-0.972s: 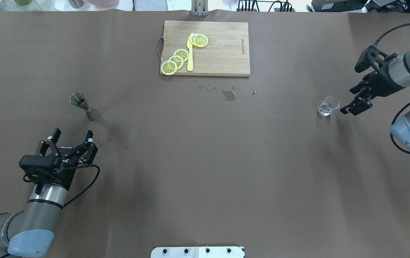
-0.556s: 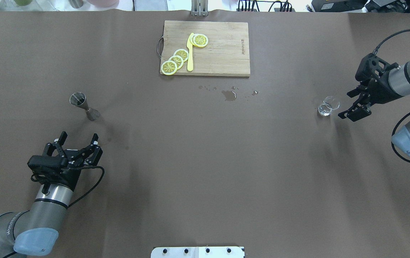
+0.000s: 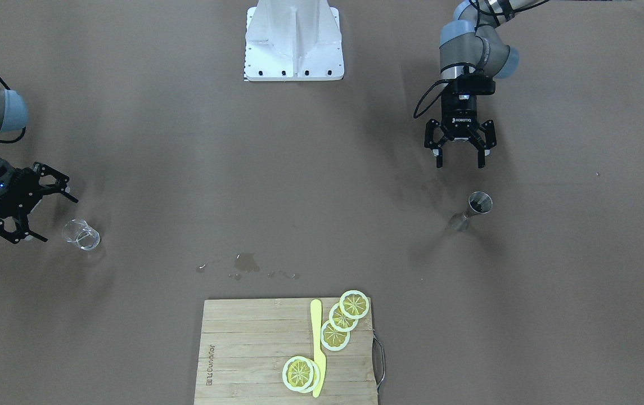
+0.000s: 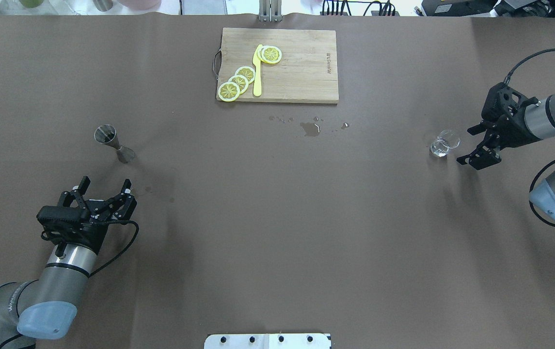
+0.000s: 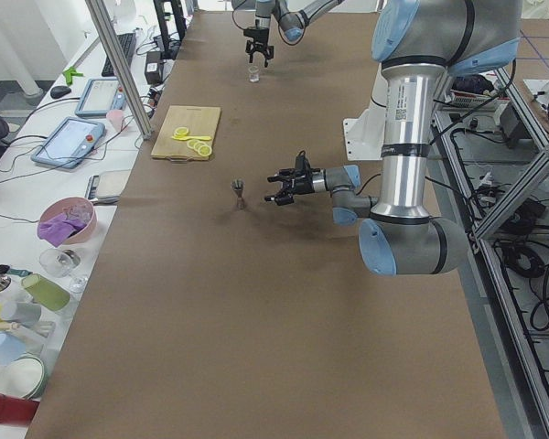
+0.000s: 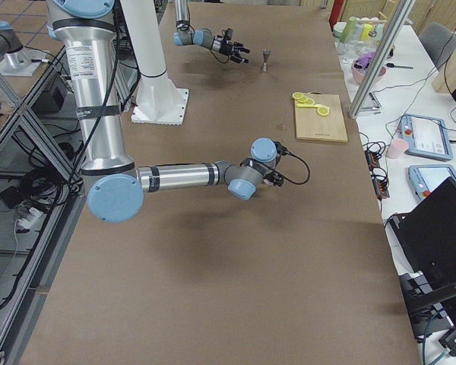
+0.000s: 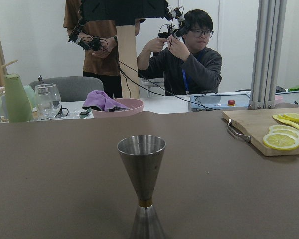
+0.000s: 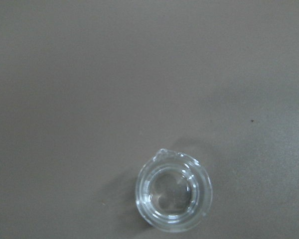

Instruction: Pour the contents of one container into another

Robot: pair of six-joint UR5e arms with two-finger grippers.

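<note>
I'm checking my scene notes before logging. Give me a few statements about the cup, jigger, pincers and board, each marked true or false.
1. The jigger stands upright. True.
2. The right pincer grips the cup. False: it is open beside the cup.
3. The lemon slices lie on the board. True.
4. The left pincer is shut. False: it is open, short of the jigger.

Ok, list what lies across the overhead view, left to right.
jigger → cutting board → glass cup → right tool. The left tool shares the jigger's span, so it is left out.
</note>
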